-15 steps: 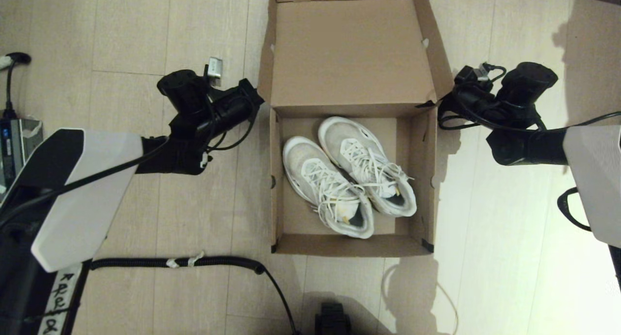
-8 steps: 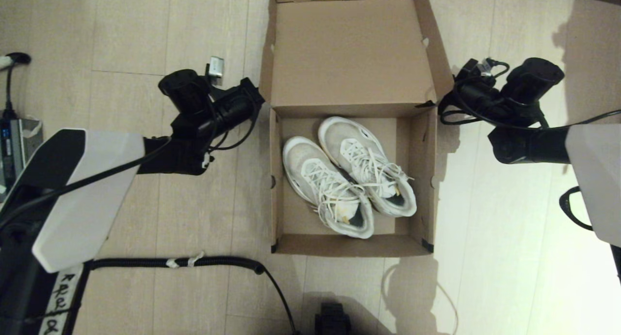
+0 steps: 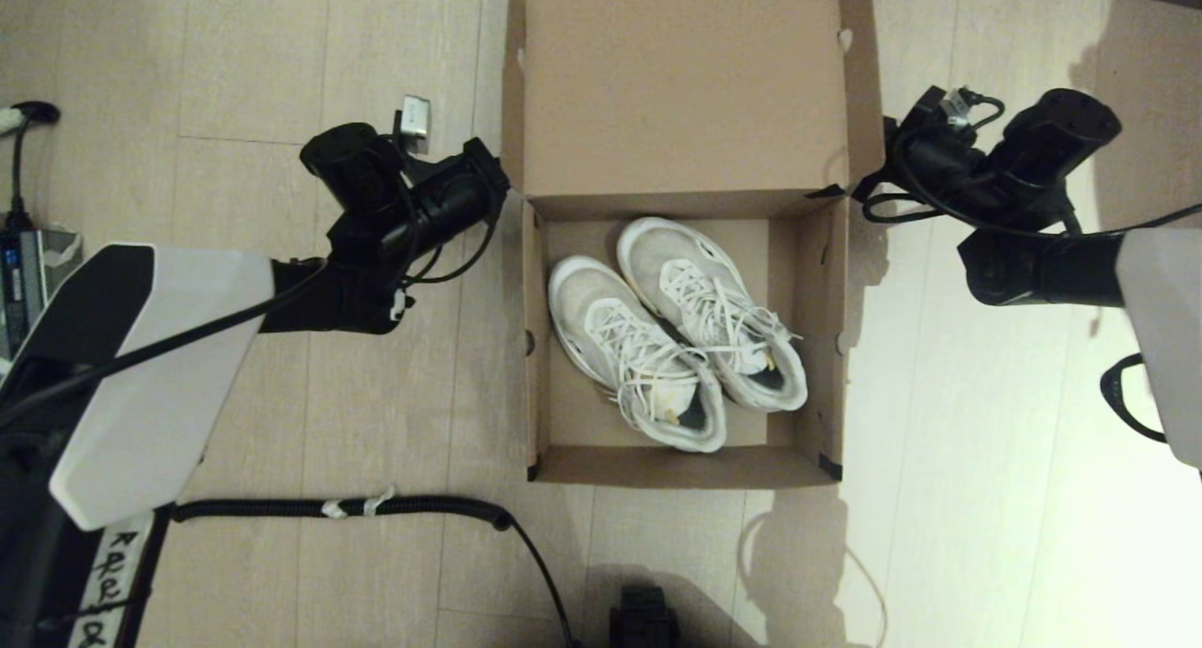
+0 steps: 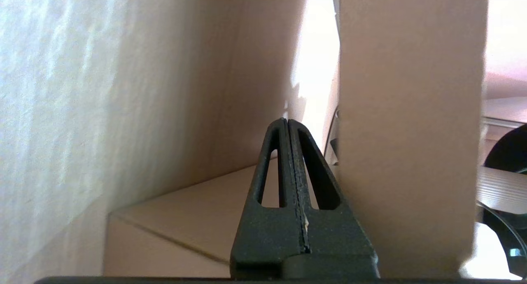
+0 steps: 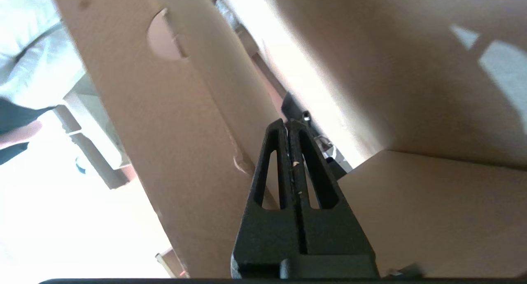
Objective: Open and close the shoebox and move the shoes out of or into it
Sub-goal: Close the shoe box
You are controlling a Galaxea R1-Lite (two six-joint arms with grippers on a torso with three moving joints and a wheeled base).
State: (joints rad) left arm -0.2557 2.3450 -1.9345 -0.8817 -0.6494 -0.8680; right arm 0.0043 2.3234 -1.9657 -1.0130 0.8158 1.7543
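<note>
Head view: the plain brown cardboard shoebox [image 3: 681, 329] stands open, white lace-up sneakers [image 3: 676, 333] inside. Left gripper [image 3: 498, 186] and right gripper [image 3: 869, 183] flank its hinge corners.

Wrist views: both grippers' fingers are pressed together. Uneven pushing could skew the lid.

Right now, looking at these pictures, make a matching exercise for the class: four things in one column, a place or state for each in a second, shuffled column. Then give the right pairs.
Things
1. shoes
2. lid
3. left hand
4. right hand

Places or states
A. shut, at the right side of the box
B. side by side inside the box
C. raised, box open
D. shut, at the left side of the box

Pairs: 1-B, 2-C, 3-D, 4-A
</note>
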